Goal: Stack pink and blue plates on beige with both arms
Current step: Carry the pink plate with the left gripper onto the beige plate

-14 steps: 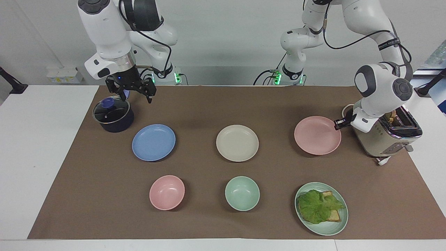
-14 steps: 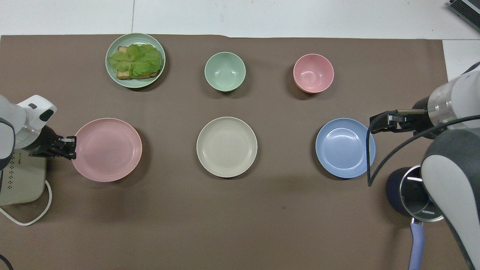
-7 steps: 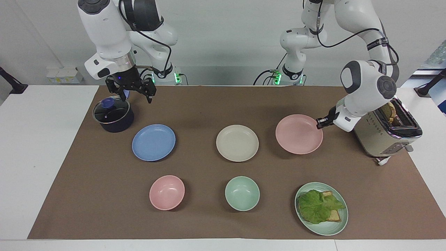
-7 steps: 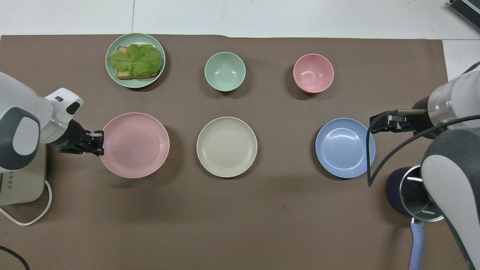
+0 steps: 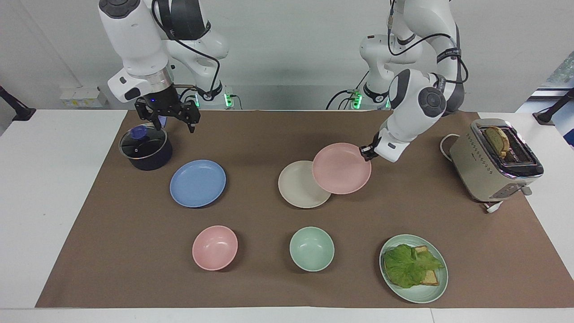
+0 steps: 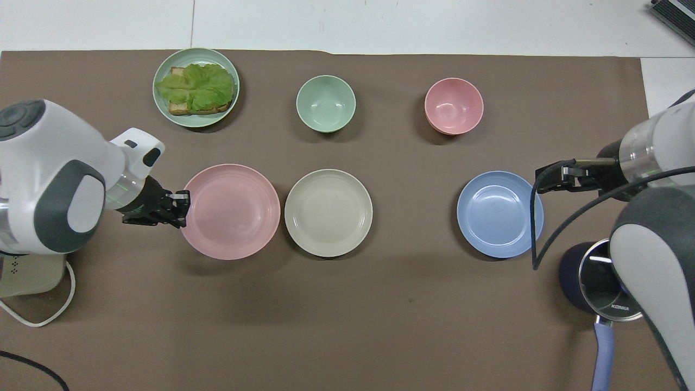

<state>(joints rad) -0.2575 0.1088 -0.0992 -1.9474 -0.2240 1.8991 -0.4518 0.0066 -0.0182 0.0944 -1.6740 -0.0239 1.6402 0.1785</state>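
Note:
My left gripper (image 5: 365, 151) (image 6: 182, 206) is shut on the rim of the pale pink plate (image 5: 341, 169) (image 6: 231, 212). It holds the plate level in the air, just beside the beige plate (image 5: 296, 186) (image 6: 328, 213) toward the left arm's end. In the facing view the pink plate overlaps the beige plate's edge. The light blue plate (image 5: 197, 183) (image 6: 497, 213) lies flat on the mat toward the right arm's end. My right gripper (image 5: 176, 128) (image 6: 551, 179) hangs open and empty over the mat, between the pot and the blue plate's rim.
A dark pot with a glass lid (image 5: 145, 148) (image 6: 597, 282) stands by the right arm. A toaster (image 5: 495, 161) (image 6: 27, 271) sits at the left arm's end. Farther out are a pink bowl (image 5: 215, 247) (image 6: 454, 106), a mint bowl (image 5: 311, 249) (image 6: 326, 103) and a mint plate (image 5: 421, 296) (image 6: 160, 106) with a lettuce sandwich.
My left arm has lifted the pink plate from beside the toaster and carried it toward the beige plate. The right arm has not moved.

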